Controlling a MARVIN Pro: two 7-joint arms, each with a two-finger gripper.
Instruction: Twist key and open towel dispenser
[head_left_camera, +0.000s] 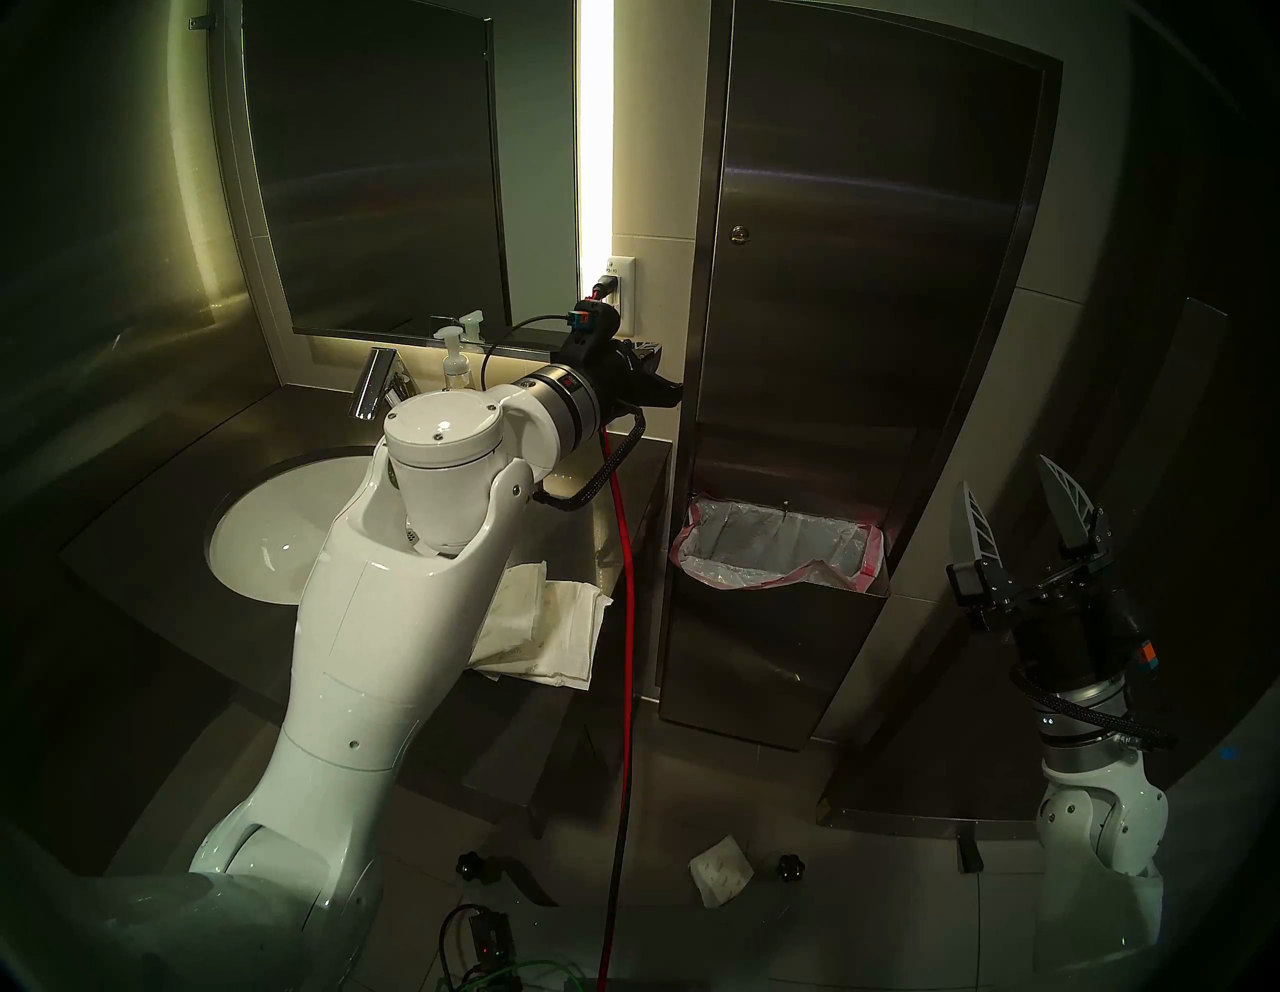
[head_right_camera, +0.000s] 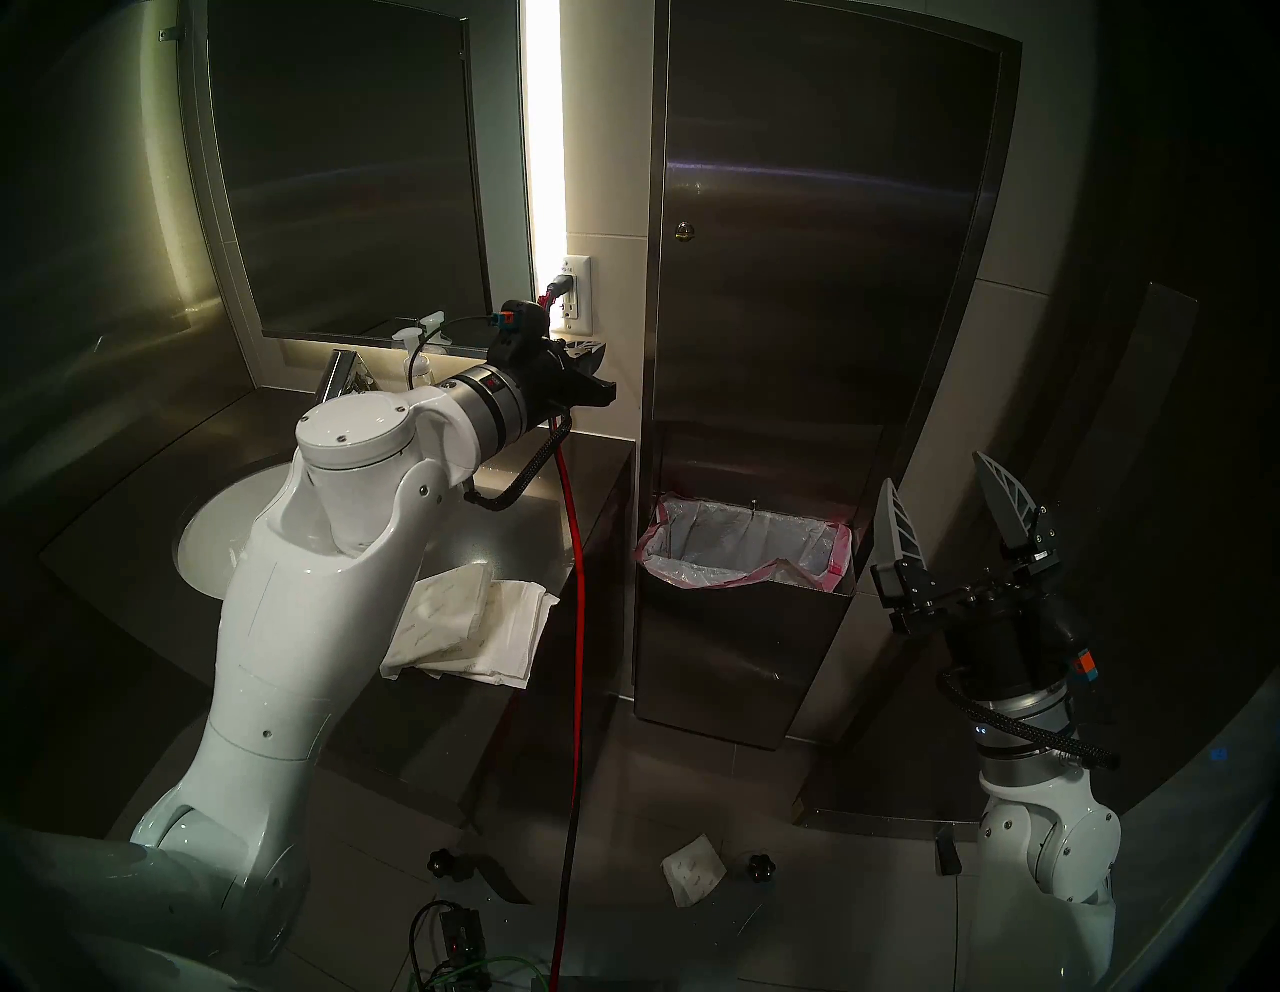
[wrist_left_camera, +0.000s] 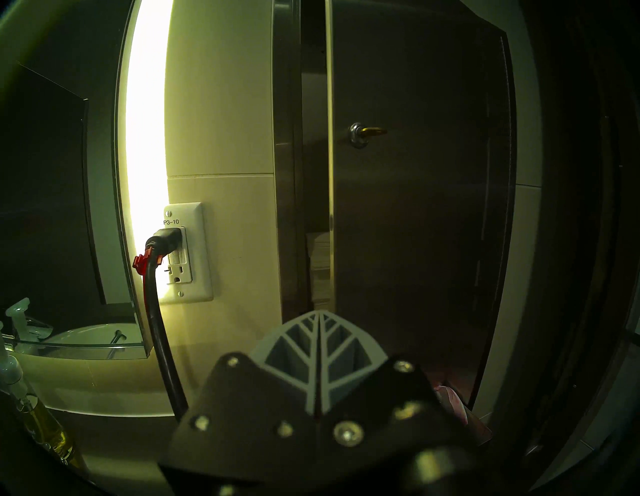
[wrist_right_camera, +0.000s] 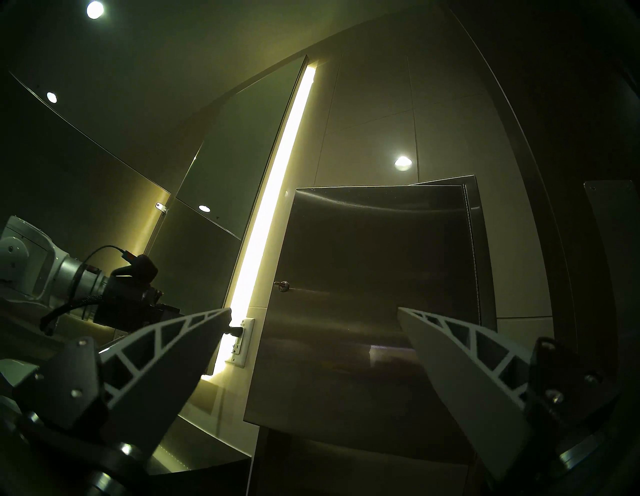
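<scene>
Now left claw (wrist_left_camera: 319, 313) pressed shut at seemingly ajar towel dispenser (wrist_left_camera: 415, 207) door edge; right claw (head_left_camera: 1015, 516) wide, well apart

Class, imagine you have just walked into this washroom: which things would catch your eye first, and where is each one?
First, the bright vertical light strip glowing between the mirror and the towel dispenser, whose steel door stands slightly ajar with the key in its lock. Next, the white left arm reaching over the sink, its left gripper shut near the door's edge. The right gripper waits open at lower right.
</scene>
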